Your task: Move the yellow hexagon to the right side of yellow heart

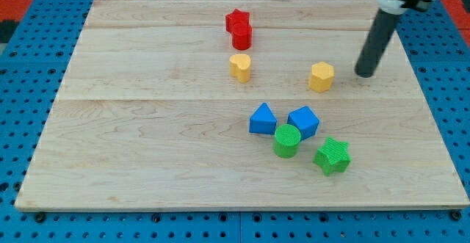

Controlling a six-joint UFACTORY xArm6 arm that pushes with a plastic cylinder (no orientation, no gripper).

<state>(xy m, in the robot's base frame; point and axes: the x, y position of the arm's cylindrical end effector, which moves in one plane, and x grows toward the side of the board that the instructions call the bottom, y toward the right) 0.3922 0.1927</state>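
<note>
Toward the wooden worktop's [147,162] right edge, my tip [364,73] stands just right of the yellow hexagon block [322,76], apart from it. I have no pincer, only a rod holding nothing. Further left of the hexagon sits the yellow heart block [240,67].

Pale wood-grain board [147,162] on a blue perforated base [22,125]. Blocks: yellow hexagon [322,76], yellow heart [240,67], red star [236,19], red cylinder [242,35], blue triangle [262,119], blue cube [303,121], green cylinder [287,140], green star [333,155]. My tip [364,73] is dark.
</note>
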